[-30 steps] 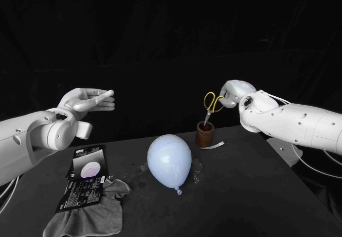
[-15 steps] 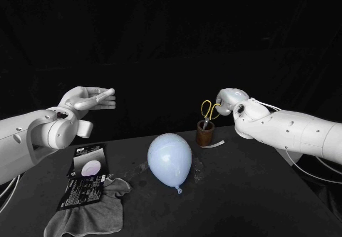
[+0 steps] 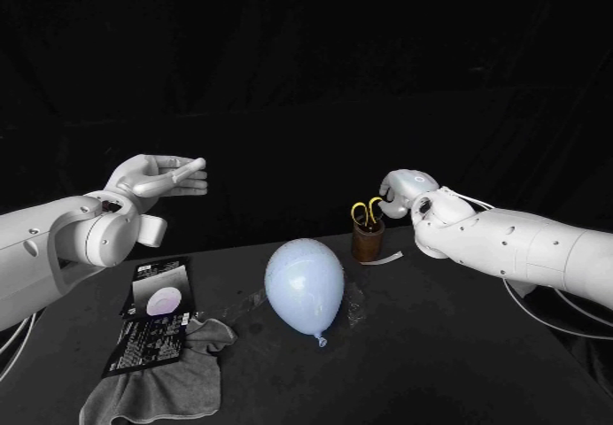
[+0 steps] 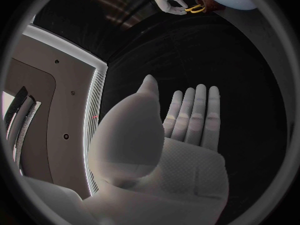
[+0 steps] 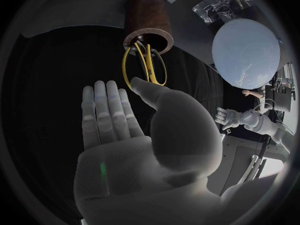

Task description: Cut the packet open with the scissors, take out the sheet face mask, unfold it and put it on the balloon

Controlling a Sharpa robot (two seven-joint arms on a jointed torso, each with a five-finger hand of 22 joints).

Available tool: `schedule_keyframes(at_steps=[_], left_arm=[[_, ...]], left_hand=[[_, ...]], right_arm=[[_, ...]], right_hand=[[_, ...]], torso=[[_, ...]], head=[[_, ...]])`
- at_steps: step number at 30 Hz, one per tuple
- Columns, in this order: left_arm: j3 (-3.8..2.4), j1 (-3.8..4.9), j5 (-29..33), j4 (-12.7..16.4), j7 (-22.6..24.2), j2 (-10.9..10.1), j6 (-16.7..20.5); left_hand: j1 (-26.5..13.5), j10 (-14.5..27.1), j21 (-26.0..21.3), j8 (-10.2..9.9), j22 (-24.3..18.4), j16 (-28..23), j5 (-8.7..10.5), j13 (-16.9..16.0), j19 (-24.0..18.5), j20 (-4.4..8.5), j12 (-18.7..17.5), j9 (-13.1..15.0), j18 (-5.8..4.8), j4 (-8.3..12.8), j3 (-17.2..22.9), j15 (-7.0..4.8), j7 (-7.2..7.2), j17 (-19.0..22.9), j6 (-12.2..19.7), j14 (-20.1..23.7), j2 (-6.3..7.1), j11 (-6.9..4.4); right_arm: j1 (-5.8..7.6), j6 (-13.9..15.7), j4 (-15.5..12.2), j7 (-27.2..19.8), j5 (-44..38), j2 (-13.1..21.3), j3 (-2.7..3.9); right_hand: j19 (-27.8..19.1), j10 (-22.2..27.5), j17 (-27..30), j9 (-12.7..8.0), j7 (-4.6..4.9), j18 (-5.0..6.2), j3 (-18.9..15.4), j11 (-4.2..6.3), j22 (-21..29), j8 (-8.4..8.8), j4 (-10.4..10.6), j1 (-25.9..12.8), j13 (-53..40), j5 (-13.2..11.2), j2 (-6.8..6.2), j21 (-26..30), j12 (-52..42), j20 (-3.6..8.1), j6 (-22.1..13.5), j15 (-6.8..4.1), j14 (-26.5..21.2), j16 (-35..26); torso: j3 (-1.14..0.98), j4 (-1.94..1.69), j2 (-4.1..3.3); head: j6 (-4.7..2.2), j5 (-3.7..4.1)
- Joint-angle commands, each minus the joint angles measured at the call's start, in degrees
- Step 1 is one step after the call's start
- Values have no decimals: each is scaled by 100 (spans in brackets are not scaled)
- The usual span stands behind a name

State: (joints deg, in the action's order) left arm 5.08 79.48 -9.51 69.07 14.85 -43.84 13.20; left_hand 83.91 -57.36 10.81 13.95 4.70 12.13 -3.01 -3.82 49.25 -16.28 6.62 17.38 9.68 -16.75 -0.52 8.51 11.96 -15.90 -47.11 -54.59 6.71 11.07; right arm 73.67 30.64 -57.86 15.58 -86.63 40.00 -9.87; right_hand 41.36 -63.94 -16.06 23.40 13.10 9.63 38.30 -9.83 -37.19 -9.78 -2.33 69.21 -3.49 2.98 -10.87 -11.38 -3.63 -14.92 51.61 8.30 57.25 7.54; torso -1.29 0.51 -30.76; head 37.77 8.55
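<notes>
So: the scissors (image 3: 367, 212) stand blades-down in the brown cup (image 3: 369, 243) at the back of the counter (image 3: 434, 354). Yellow loops are up, long axis approx upright. The R hand (image 3: 402, 190) sits just beside the loops, on the side away from the balloon (image 3: 306, 285). Its fingers are straight and the thumb is spread off them, w/ the tip right at the loops. No closed grip is visible, and I can't tell if the thumb actually touches. Prob. holding nothing.

The L hand (image 3: 159, 180) is raised well apart on the other side, fingers out, empty. So the R hand is far nearer the scissors and the L nearer the packet (image 3: 156, 305).

The packet lies flat on the L-arm side, long axis approx front-to-back, near end against a grey cloth (image 3: 159, 385). The balloon lies btw packet & cup, knot toward the robot.

The packet is dark w/ a pale round picture. The small print below it is too small to read, and no brand is legible.

My guess is the coming move is the R hand drawing back, leaving the scissors in the cup.
</notes>
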Motion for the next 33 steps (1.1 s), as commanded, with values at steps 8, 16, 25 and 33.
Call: schedule_keyframes(at_steps=[8,16,25,33], left_arm=[[-8,4,39,4,50,1,-78],[-8,4,37,-2,43,-2,-107],[-4,4,1,37,123,-96,-230],[17,-84,-333,313,139,-429,-546]], left_hand=[[16,-25,-19,13,-6,-18,23,6,-44,-6,-30,-8,71,-2,22,24,240,6,-37,17,-65,4],[16,-25,-19,13,-6,-18,23,6,-44,-6,-30,-8,71,-2,22,24,240,6,-37,17,-65,4],[123,-208,-20,81,-25,-20,23,-10,-11,-3,3,-9,81,22,39,-24,94,7,-182,11,-145,-95],[853,-585,230,137,41,234,18,10,503,179,-46,-76,103,66,358,-247,-101,-122,-474,-571,-254,-284]], right_arm=[[-32,28,-5,-243,265,12,2],[-35,155,-214,-317,344,131,2],[-1,1012,-792,-864,838,538,26],[127,1530,-1664,-2101,2493,1072,47]], right_hand=[[31,1078,350,-302,206,-24,-1369,-288,694,468,502,647,-13,-11,4,612,-4,-165,-550,268,-855,-346],[165,1528,614,-463,205,-89,-2237,-324,1115,540,1795,1648,-4,-12,-196,761,16,-140,-694,350,-1124,-303],[250,1192,649,-439,153,-58,-2129,-257,1223,383,1869,1851,-31,11,-97,738,-52,-126,-398,300,-999,-206],[665,325,606,-566,15,84,-1205,-61,1355,294,1434,1827,-6,84,13,619,-20,-44,123,38,-124,241]], torso=[[0,2,0],[-3,-1,-1],[-1,2,2],[-7,0,12]], head=[[0,11],[-8,15],[2,-20],[98,-334]])
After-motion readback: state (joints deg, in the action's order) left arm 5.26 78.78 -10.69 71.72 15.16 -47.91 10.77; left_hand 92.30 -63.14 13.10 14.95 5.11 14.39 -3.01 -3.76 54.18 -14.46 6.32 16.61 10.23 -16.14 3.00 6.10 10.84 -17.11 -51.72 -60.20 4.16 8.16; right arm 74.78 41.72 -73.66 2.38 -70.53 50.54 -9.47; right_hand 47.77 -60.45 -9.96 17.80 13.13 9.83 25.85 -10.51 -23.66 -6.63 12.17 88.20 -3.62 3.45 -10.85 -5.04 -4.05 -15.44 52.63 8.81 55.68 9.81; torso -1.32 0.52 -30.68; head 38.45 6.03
